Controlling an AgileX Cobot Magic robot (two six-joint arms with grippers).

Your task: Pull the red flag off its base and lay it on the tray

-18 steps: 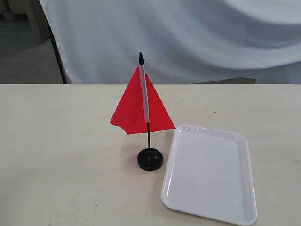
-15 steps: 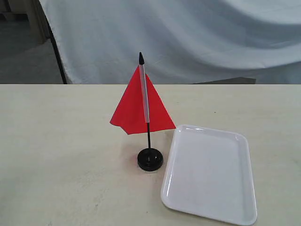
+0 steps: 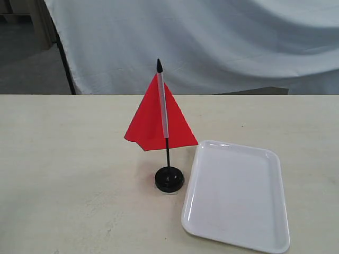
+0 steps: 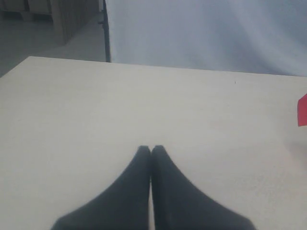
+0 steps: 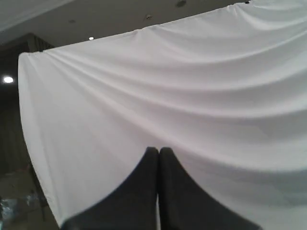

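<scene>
The red flag stands upright on its thin stick in the round black base, near the middle of the table in the exterior view. Just right of the base lies the white tray, holding nothing. Neither arm shows in the exterior view. In the left wrist view my left gripper is shut with nothing in it, low over bare table, and a corner of the red flag shows at the picture's edge. My right gripper is also shut and holds nothing, pointing at the white cloth.
A white cloth backdrop hangs behind the beige table. A dark post stands at the cloth's left edge. The tray's near corner lies close to the table's front edge.
</scene>
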